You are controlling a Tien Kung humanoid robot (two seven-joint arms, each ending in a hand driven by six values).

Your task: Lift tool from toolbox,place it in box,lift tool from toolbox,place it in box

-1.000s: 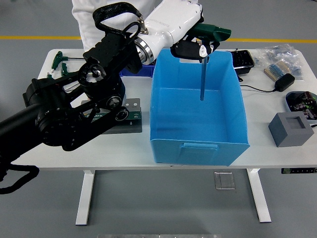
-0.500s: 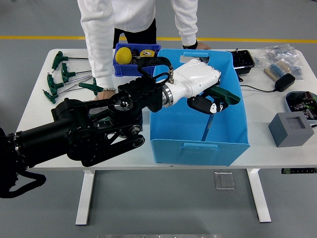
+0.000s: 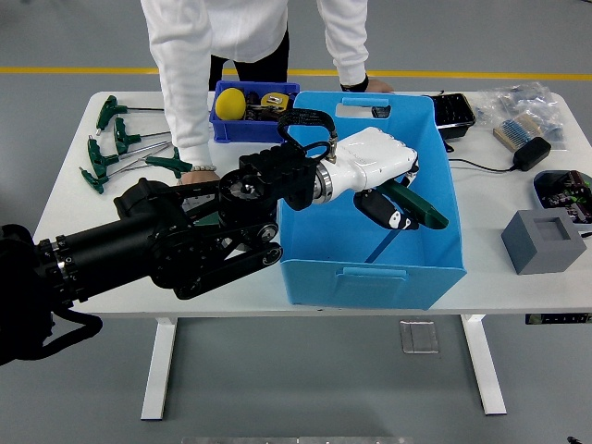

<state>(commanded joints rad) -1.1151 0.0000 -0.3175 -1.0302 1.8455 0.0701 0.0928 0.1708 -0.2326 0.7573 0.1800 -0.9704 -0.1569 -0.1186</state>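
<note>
One robot hand (image 3: 388,190) inside box (image 3: 314,194)

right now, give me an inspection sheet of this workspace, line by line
surface: white table, blue box at the near edge.
job's things: green-handled tool inside the blue box, its shaft angled down toward the floor of the box; more green-handled tools lie at the far left.
clutter: small blue bin with a yellow object, grey block, black tray, plastic bags.
grippers: left hand letting go of the tool over the box; right hand not in view.
cables: black adapter with a cable running left toward the box.
surroundings: person in white sleeves at the far side, both hands resting on the table; grey floor with a yellow line.
</note>
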